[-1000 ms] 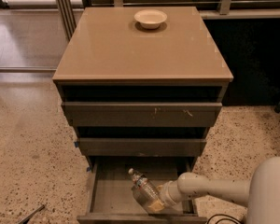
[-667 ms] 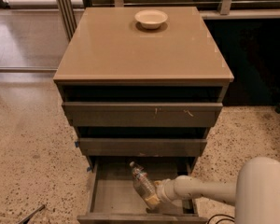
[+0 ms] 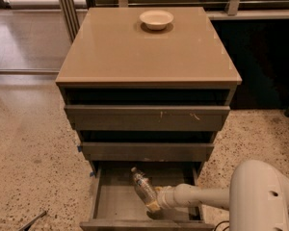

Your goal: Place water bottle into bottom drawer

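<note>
The water bottle (image 3: 143, 187), clear plastic with a white cap and a label band near the neck, lies tilted inside the open bottom drawer (image 3: 116, 202), cap toward the back left. My gripper (image 3: 153, 203) reaches in from the right on a white arm and sits at the bottle's base, over the drawer's grey floor. The bottle's lower end is hidden by the gripper.
The tan-topped cabinet (image 3: 135, 52) carries a shallow cream bowl (image 3: 156, 19) at the back. The two upper drawers (image 3: 147, 118) stand slightly out. Speckled floor lies on both sides. A dark thin object (image 3: 31, 220) lies on the floor at lower left.
My arm and gripper have shifted left and a little toward the drawer's back, taking the bottle along; the bottle now lies slightly farther left in the drawer.
</note>
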Robot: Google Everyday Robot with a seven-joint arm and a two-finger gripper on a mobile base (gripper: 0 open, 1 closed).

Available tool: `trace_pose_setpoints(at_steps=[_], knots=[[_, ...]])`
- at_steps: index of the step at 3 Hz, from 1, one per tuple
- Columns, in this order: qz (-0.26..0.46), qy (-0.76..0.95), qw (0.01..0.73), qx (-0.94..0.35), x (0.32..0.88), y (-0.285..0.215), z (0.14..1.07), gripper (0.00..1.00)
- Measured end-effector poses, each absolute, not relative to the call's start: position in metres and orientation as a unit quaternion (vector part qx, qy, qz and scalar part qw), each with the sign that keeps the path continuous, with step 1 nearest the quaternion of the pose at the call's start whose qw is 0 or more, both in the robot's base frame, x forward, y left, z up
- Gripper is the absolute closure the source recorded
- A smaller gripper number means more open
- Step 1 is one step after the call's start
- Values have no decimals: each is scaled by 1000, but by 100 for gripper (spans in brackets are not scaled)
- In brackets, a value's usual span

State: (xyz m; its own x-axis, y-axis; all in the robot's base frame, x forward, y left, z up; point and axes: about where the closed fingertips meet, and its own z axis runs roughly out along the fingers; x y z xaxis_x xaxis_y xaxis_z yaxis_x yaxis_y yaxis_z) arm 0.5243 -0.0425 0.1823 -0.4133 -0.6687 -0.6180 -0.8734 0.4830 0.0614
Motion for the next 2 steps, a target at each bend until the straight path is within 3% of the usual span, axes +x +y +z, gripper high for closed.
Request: trace_pose_setpoints(at_steps=[1, 2], knots=[[189, 823, 263, -467, 542, -15, 135, 100], [189, 823, 263, -467, 540, -18, 139, 97]])
